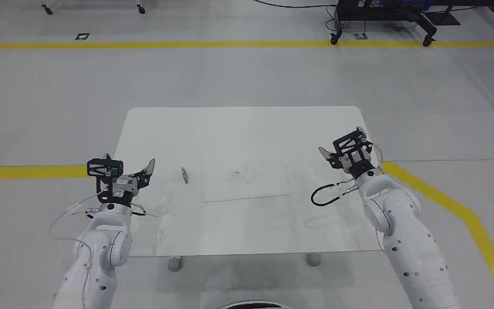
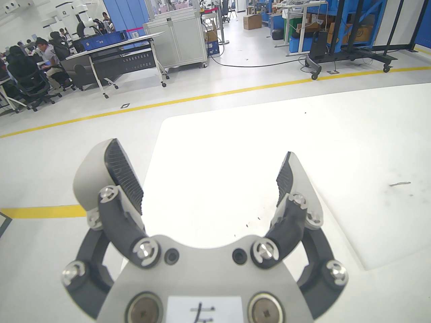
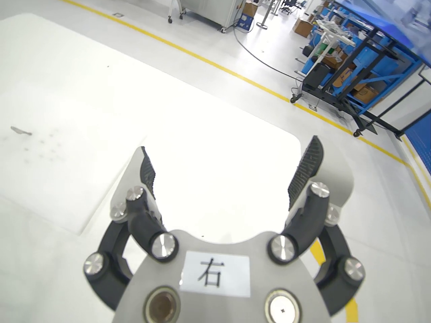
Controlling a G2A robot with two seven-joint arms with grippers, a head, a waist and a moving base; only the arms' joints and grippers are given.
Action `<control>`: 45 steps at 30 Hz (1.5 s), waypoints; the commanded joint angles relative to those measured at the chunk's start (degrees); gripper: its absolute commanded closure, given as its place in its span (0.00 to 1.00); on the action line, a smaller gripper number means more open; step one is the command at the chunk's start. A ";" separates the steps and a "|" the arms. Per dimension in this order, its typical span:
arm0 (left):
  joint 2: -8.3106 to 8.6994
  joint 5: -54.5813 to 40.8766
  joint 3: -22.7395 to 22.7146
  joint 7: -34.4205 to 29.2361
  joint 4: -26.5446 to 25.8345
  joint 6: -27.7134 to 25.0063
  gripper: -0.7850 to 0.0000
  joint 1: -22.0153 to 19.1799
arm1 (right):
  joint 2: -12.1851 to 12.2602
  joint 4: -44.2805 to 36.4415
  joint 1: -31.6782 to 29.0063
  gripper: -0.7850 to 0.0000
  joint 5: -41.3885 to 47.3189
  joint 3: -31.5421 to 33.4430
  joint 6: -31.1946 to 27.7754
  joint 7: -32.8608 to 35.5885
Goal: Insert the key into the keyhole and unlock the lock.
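Observation:
A small metal key [image 1: 184,174] lies flat on the white table [image 1: 247,131], left of its middle. A separate thin grey sliver appears in the left wrist view [image 2: 399,184] and in the right wrist view [image 3: 21,131]. My left gripper [image 1: 127,168] [image 2: 202,156] hovers open over the table's left edge, a short way left of the key, with nothing between its fingers. Over the right edge, my right gripper [image 1: 345,147] [image 3: 229,146] is also open and holds nothing, far from the key.
The tabletop carries faint scuff marks [image 1: 247,171] near its middle. A black cable [image 1: 328,193] loops off the right arm over the table's right side. Yellow floor lines [image 1: 231,44] run around the table, and wheeled stands [image 1: 382,19] sit far behind.

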 commanded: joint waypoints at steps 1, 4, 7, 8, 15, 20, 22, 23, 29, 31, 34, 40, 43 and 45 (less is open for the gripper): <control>0.00 0.00 0.00 0.00 0.00 0.00 0.00 0.00 | 0.00 -0.01 -0.08 0.00 0.08 0.07 0.10 -0.08; 0.00 0.00 0.00 0.00 0.00 0.00 0.00 0.00 | 0.00 -0.01 -0.08 0.00 0.08 0.07 0.10 -0.08; 0.00 0.00 0.00 0.00 0.00 0.00 0.00 0.00 | 0.00 -0.01 -0.08 0.00 0.08 0.07 0.10 -0.08; 0.00 0.00 0.00 0.00 0.00 0.00 0.00 0.00 | 0.00 -0.01 -0.08 0.00 0.08 0.07 0.10 -0.08; 0.00 0.00 0.00 0.00 0.00 0.00 0.00 0.00 | 0.09 0.93 1.56 0.00 -0.92 -0.88 -2.93 1.39; 0.00 0.00 0.00 0.00 0.00 0.00 0.00 0.00 | 0.46 11.91 16.07 0.00 1.59 -4.68 -23.73 5.99; 0.00 0.00 0.00 0.00 0.00 0.00 0.00 0.00 | 0.04 18.73 23.44 0.00 4.24 -7.94 -29.95 8.54; 0.00 0.00 0.00 0.00 0.00 0.00 0.00 0.00 | -0.26 22.01 26.75 0.00 5.26 -9.64 -32.11 9.39; 0.00 0.00 0.00 0.00 0.00 0.00 0.00 0.00 | -2.89 36.78 40.39 0.00 7.60 -21.12 -39.43 11.41; 0.00 0.00 0.00 0.00 0.00 0.00 0.00 0.00 | -3.99 40.75 43.65 0.00 8.34 -24.94 -42.53 10.28; 0.00 0.00 0.00 0.00 0.00 0.00 0.00 0.00 | -5.35 45.39 47.39 0.00 8.17 -29.59 -47.64 5.62; 0.00 0.00 0.00 0.00 0.00 0.00 0.00 0.00 | -7.54 55.38 52.69 0.05 11.15 -39.31 -47.64 -2.58; 0.00 0.00 0.00 0.00 0.00 0.00 0.00 0.00 | -8.70 59.82 54.41 0.18 11.89 -43.32 -47.64 -6.03; 0.00 0.00 0.00 0.00 0.00 0.00 0.00 0.00 | -9.50 62.11 55.03 0.21 11.40 -45.76 -47.64 -8.65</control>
